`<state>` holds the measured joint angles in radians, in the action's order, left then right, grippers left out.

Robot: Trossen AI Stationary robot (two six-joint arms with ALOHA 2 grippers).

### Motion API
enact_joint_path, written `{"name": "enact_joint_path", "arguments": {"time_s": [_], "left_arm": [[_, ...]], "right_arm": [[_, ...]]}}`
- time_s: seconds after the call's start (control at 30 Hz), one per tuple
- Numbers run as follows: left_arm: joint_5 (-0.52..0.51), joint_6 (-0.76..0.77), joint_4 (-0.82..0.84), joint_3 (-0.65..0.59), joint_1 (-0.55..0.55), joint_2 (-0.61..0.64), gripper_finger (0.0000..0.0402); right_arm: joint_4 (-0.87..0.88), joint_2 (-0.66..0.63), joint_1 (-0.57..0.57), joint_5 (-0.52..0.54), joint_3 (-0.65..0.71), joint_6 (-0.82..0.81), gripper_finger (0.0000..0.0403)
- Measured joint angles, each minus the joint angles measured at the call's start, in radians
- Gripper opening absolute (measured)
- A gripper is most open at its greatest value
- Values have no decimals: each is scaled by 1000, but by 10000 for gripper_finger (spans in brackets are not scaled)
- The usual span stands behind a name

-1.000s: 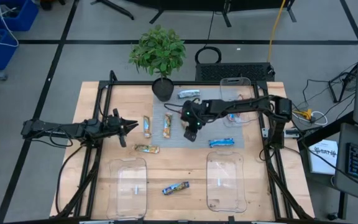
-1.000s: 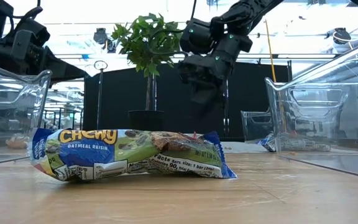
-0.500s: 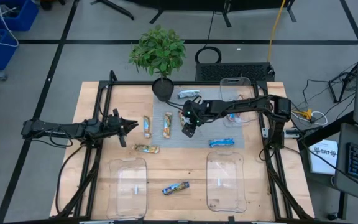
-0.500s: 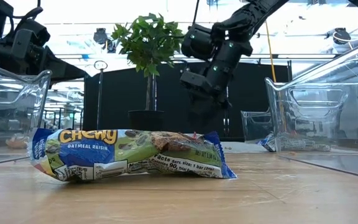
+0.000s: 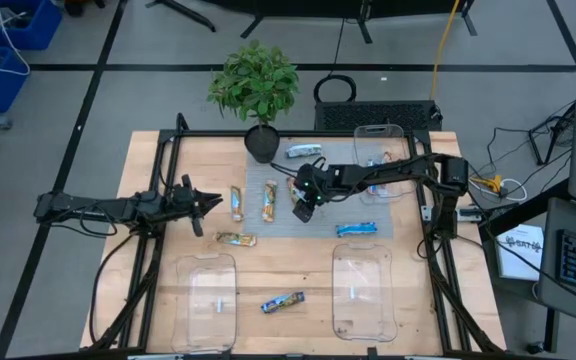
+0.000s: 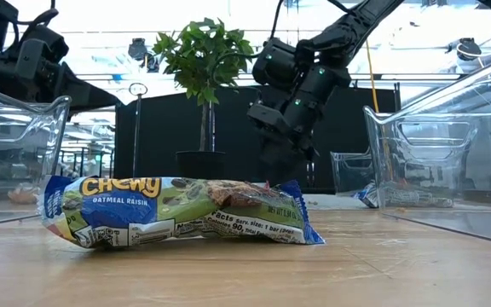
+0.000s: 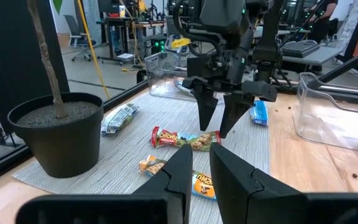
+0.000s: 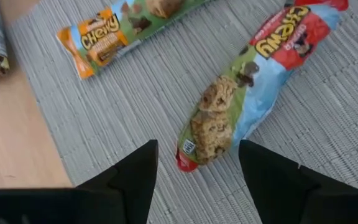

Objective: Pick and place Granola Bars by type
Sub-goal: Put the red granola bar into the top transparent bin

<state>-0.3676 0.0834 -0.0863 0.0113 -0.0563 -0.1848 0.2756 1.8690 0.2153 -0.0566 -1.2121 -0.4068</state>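
While I hang over the grey mat [image 5: 318, 215], status:
R fingers [image 5: 303, 211]: spread wide, nothing held, tips pointing down just above the red-wrapped bar [image 8: 253, 74], which lies flat on the mat betw. them.
L fingers [image 5: 211, 202]: nearly closed, nothing betw. them, hovering over the worktop [image 5: 158, 300] left of the mat.
Orange bars: one [image 5: 270, 201] on the mat near the red one, another [image 5: 236, 203] by the mat's left edge.
Other bars: blue one [image 5: 356, 229] on the mat's front right; one [image 5: 236, 239] on bare wood; blue-green one [image 6: 177, 211] betw. the two front trays [image 5: 207, 297]; silver one [image 5: 304, 151] by the plant pot [image 5: 261, 143].
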Motion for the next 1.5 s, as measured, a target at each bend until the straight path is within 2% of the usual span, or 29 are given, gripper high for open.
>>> {"name": "enact_joint_path", "arguments": {"time_s": [0.8,1.03,1.17,1.33,1.5], "left_arm": [[0,-6,-20,0,0,0,63],[0,-5,-20,0,0,0,63],[0,-5,-20,0,0,0,63],[0,-5,-20,0,0,0,63],[0,-5,-20,0,0,0,63]], "right_arm": [[-22,39,12,8,0,-38,207],[-43,39,15,49,0,-38,147],[-48,39,14,7,0,-21,97],[-56,39,14,3,0,28,22],[-75,39,14,3,0,69,9]]}}
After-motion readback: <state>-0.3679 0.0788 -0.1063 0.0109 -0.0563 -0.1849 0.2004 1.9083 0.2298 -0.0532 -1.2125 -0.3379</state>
